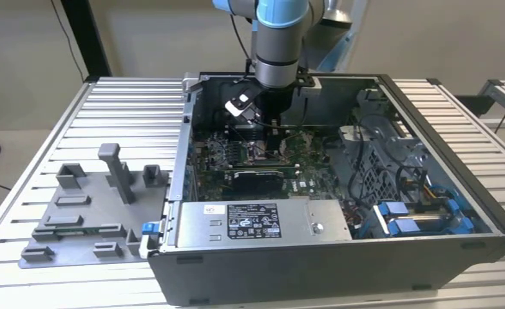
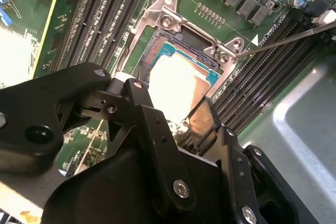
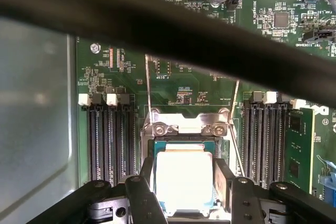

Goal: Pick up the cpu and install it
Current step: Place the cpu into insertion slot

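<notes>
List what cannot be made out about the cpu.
Top of the cpu: washed out by glare in both wrist views.
Its near edge: behind the gripper in the first wrist view.
Its seating in the socket: unclear, glare and gripper cover the edges.
The socket, exterior view: blocked by the arm.
Part of the board, first wrist view: crossed by a blurred cable.

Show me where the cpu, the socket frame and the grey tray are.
cpu (image 3: 184, 179): first wrist view, middle of its bright metal top.
socket frame (image 3: 184, 127): first wrist view, its silver bar between two screws.
grey tray (image 1: 141, 215): exterior view, a bare patch of its base.
</notes>
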`<state>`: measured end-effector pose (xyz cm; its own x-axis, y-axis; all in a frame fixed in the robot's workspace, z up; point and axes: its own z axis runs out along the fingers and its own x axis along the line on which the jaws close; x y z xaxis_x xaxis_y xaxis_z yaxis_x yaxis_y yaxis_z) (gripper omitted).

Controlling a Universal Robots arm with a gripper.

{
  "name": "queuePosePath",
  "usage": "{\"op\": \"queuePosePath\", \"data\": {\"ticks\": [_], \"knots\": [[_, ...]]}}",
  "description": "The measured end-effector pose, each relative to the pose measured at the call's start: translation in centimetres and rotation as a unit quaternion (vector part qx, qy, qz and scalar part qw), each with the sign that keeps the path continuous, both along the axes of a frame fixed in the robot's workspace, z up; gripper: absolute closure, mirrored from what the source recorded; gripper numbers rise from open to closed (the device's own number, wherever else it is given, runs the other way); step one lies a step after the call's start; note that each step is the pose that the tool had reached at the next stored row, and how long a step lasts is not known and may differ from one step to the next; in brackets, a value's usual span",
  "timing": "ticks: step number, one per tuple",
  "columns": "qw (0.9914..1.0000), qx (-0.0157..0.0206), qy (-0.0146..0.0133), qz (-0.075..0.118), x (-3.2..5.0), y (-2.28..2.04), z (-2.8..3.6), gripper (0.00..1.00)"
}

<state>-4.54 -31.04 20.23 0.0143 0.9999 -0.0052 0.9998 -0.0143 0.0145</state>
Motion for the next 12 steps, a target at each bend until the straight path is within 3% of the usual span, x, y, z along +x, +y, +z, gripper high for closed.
{"op": "queuePosePath", "data": {"ticks": [12], "knots": [[1.00000, -0.0007, -0.0001, 0.001, -0.07, 0.00, -0.17, 1.00]]}}
